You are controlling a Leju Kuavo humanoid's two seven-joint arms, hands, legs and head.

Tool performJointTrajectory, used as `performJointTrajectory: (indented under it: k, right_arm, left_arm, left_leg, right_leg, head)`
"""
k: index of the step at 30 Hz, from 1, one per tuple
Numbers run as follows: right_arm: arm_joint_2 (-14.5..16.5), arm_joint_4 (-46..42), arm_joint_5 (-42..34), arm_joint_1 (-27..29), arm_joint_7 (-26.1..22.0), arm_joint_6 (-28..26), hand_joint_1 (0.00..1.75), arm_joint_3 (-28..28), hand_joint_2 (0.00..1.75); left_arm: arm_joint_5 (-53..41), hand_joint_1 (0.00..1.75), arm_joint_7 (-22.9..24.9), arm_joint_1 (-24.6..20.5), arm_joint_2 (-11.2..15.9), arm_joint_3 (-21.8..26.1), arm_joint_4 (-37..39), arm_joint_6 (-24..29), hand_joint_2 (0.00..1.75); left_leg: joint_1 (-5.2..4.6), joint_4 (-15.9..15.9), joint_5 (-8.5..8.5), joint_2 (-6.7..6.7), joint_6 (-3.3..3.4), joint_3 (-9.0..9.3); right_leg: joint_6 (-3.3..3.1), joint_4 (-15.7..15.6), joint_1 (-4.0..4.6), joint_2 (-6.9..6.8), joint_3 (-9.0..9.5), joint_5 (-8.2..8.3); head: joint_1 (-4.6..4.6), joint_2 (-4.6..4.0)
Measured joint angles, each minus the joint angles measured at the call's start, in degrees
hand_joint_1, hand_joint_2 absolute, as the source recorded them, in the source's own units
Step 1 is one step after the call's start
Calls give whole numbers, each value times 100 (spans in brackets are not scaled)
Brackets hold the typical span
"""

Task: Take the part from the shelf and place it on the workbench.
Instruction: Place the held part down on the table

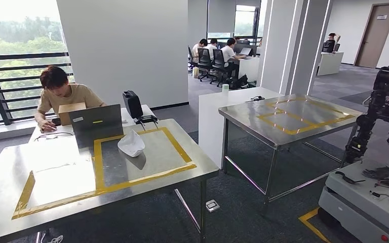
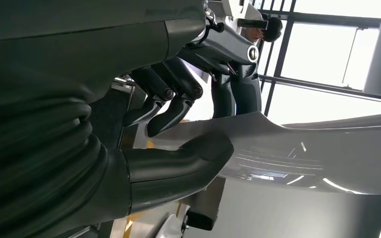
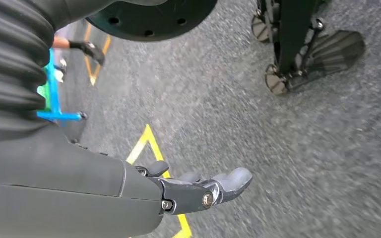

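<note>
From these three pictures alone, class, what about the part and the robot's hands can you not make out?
- Part: left wrist view, its far end is cut off by the picture edge; the left hand covers the near end.
- Right hand: right wrist view, fingers partly hidden behind its own cover.

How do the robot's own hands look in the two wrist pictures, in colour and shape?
Each wrist wears a dark grey ribbed cover like a bellows. The left hand has a thick, smooth dark grey thumb and darker fingers with glossy black segments and small round metal pins. Behind them are silver metal parts. The right hand has a smooth grey cover, dark metallic fingers with visible screws and rounded grey tips.
</note>
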Motion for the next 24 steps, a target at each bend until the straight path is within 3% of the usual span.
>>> performJointTrajectory:
  k: [6, 8, 10, 12, 14, 15, 16, 18, 20, 21, 24]
  right_arm:
    - [2, 0, -34, -2, 47, 23, 0, -71, 175]
    - [2, 0, -34, -8, 46, 24, 0, -79, 175]
    - [1, 0, -34, -12, 48, 24, 0, -83, 175]
    - [0, 0, -36, -8, 62, 10, 0, -85, 175]
    - [0, 0, -41, 4, 73, -13, 0, -86, 175]
    - [-1, 0, -44, 10, 77, -22, 0, -89, 175]
    - [-2, 0, -46, 16, 86, -28, 0, -90, 175]
    - [-6, 0, -51, 18, 110, -37, 0, -95, 175]
    - [-8, 0, -61, 13, 122, -38, 0, -100, 175]
    - [-7, 0, -64, 9, 124, -38, 0, -102, 175]
    - [-8, 0, -70, 4, 117, -38, 0, -109, 175]
  left_arm:
    - [0, 175, -3, -36, 0, 0, 50, -7, 175]
    - [0, 175, -3, -38, 1, 0, 60, -7, 175]
    - [0, 175, -4, -48, 1, -1, 62, -7, 175]
    - [0, 175, -4, -69, -4, -4, 73, -13, 175]
    - [0, 175, -3, -81, -11, -6, 98, -20, 175]
    - [0, 175, -4, -81, -16, -7, 113, -22, 175]
    - [1, 175, -4, -83, -21, -8, 129, -23, 175]
    - [1, 175, -6, -98, -28, -17, 158, -24, 175]
    - [0, 175, -9, -114, -31, -30, 177, -25, 175]
    - [0, 175, -10, -120, -31, -36, 184, -27, 175]
    - [0, 175, -12, -130, -31, -41, 196, -34, 175]
  left_leg:
    - [-24, 7, -10, 3, 34, -17]
    - [-26, -16, -2, -5, 75, -28]
    - [7, -81, 34, -15, 131, 4]
    - [36, -122, 65, -23, 175, 23]
    - [41, -117, 64, -41, 188, 3]
    - [47, -110, 59, -55, 180, -2]
    - [57, -98, 50, -72, 163, -4]
    - [91, -45, 12, -106, 97, -2]
    - [100, 23, -45, -136, 0, -18]
    - [98, 38, -67, -146, -48, -24]
    - [114, 3, -91, -155, -169, 3]
  right_leg:
    - [32, -2, -25, -7, 1, 8]
    - [64, -10, -31, -17, 8, 6]
    - [114, 94, -38, 63, -24, -78]
    - [162, 595, -59, 193, -254, -377]
    - [196, 1336, -83, 238, -628, -701]
    - [212, 1546, -98, 240, -741, -734]
    - [228, 1552, -116, 240, -755, -660]
    - [260, 931, -159, 244, -464, -285]
    - [243, 303, -167, 278, -161, -79]
    - [206, 167, -158, 292, -97, -75]
    - [46, 139, -130, 294, -68, -113]
  head:
    - [0, 0]
    - [0, 0]
    - [2, 0]
    - [5, 0]
    - [7, 0]
    - [7, 0]
    - [7, 0]
    - [7, 0]
    - [5, 0]
    - [3, 0]
    - [0, 0]
